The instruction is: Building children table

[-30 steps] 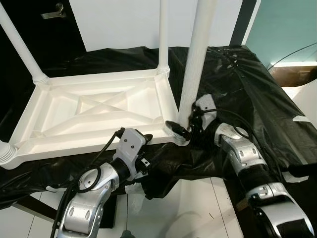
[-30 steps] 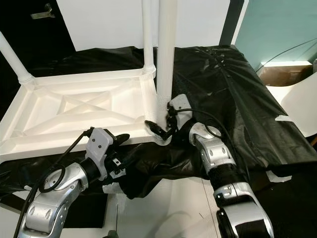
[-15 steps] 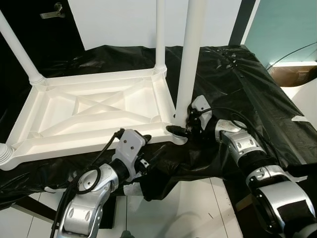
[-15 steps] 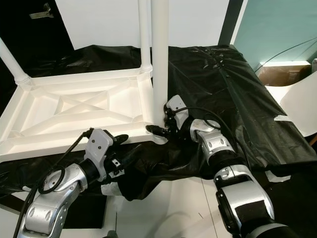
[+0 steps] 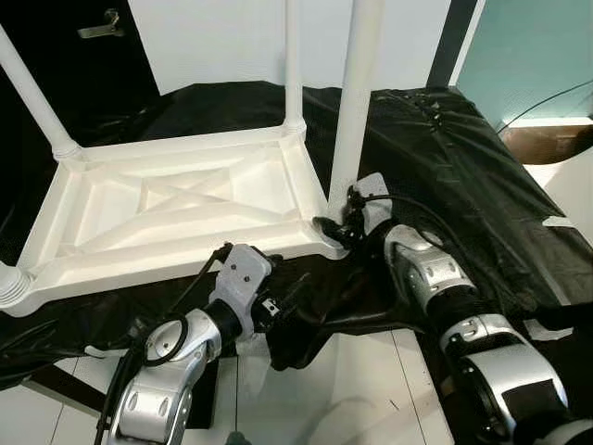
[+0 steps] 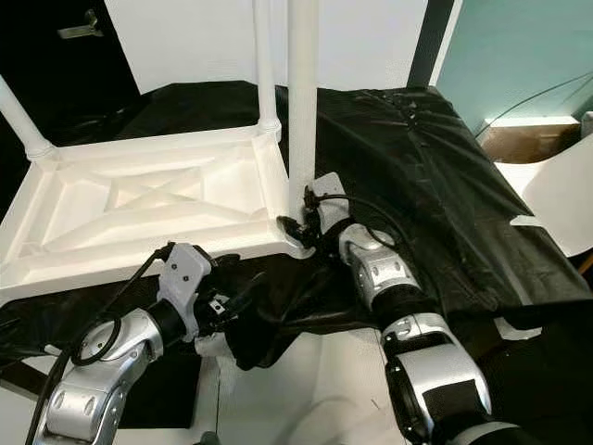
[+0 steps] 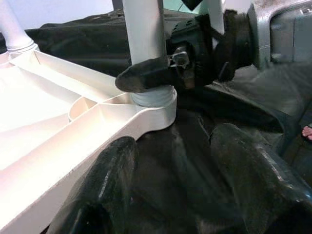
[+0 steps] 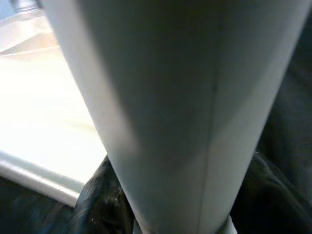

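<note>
A: From where do the two head views look?
B: From above, forward and down, both sharing the upturned table top (image 5: 176, 209).

A: And the wrist views?
B: The left looks low and close at the near corner leg (image 7: 145, 44); the right sits almost against that leg (image 8: 165, 112).

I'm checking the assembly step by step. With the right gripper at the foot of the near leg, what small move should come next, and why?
Probably keep the right gripper clamped and twist the white leg further into its corner socket. The leg stands upright in the upturned tabletop with the black fingers around its base just above the collar, so seating it looks unfinished. The left gripper sits in front of the table edge.
</note>
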`<state>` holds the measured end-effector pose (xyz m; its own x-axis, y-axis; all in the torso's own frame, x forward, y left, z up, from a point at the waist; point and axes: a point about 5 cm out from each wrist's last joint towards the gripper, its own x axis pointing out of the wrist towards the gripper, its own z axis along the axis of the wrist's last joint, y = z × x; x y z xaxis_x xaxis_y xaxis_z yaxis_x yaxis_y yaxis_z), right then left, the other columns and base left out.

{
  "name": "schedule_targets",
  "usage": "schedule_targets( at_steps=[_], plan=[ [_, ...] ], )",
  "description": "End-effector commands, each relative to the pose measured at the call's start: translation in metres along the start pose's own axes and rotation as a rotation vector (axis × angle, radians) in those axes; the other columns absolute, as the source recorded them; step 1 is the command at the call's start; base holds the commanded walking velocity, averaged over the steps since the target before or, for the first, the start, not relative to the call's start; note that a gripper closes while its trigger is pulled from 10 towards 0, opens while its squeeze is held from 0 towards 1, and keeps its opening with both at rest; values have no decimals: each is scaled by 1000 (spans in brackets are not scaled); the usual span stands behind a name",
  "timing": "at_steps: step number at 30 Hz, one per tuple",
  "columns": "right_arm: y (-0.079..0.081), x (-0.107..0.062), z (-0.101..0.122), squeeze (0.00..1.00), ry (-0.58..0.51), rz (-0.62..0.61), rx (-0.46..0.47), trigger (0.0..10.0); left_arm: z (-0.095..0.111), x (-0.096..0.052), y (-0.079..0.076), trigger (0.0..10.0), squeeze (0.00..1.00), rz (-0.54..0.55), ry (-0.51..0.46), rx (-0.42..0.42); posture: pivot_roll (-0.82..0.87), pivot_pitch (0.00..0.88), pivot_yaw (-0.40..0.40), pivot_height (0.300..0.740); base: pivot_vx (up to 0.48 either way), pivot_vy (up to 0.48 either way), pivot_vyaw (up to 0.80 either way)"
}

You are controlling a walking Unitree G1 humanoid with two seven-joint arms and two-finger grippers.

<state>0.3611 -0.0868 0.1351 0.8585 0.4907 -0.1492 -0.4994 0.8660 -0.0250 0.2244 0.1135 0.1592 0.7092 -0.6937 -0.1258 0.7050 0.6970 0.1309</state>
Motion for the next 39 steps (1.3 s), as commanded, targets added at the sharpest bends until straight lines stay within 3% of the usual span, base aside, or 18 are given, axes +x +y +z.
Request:
schedule_targets(
  at_steps=[1, 4, 5, 8, 10, 11, 13, 14, 20, 21, 22, 33, 34, 39],
  plan=[
    [1, -5, -20, 0, 84, -143, 44, 0, 1, -2, 4, 10000, 0, 100, 1, 5, 109, 19, -27, 740, 0, 0, 0],
    [10, -9, -24, 0, 74, -284, 91, 0, 1, -1, 4, 10000, 0, 101, -2, 4, 103, 14, -29, 740, 0, 0, 0],
    [20, -9, -28, 0, 77, -318, 122, 0, 1, 0, 4, 10000, 0, 101, -4, 3, 103, 14, -29, 740, 0, 0, 0],
    [33, -8, -27, 0, 70, -318, 137, 0, 1, 1, 4, 10000, 0, 98, -7, 3, 97, 12, -32, 740, 0, 0, 0],
    [32, -8, -24, 0, 60, -315, 145, 0, 1, 2, 4, 10000, 0, 98, -8, 2, 92, 11, -34, 740, 0, 0, 0],
    [29, -9, -22, 0, 55, -325, 142, 3412, 1, 2, 5, 10000, 0, 97, -9, 4, 92, 8, -38, 740, 0, 0, 0],
    [26, -10, -21, 0, 53, -335, 141, 3412, 1, 3, 5, 10000, 0, 97, -11, 6, 92, 8, -38, 740, 0, 0, 0],
    [25, -10, -20, 0, 49, -336, 131, 10000, 2, 3, 6, 10000, 0, 99, -13, 7, 92, 8, -38, 740, 0, 0, 0],
    [20, -13, -13, 0, 13, -343, 107, 10000, 2, 4, 8, 10000, 0, 103, -16, 9, 91, 1, -35, 740, 0, 0, 0],
    [15, -15, -10, 941, -11, -332, 100, 10000, 2, 4, 8, 10000, 0, 102, -15, 9, 89, 0, -33, 740, 0, 0, 0],
    [10, -16, -8, 1000, -35, -316, 96, 10000, 2, 4, 8, 10000, 0, 102, -15, 9, 89, 0, -33, 740, 0, 0, 0],
    [-20, -30, -1, 1000, -124, -61, 36, 10000, 1, 3, 8, 10000, 0, 97, -12, 12, 87, 0, -25, 740, 0, 0, 0],
    [-23, -29, -1, 0, -121, -14, 18, 10000, 1, 3, 8, 10000, 0, 96, -11, 13, 89, 0, -21, 740, 0, 0, 0],
    [-25, -24, 0, 0, -82, 141, -35, 10000, 2, 3, 8, 10000, 0, 92, -10, 17, 91, 0, -16, 740, 0, 0, 0]
  ],
)
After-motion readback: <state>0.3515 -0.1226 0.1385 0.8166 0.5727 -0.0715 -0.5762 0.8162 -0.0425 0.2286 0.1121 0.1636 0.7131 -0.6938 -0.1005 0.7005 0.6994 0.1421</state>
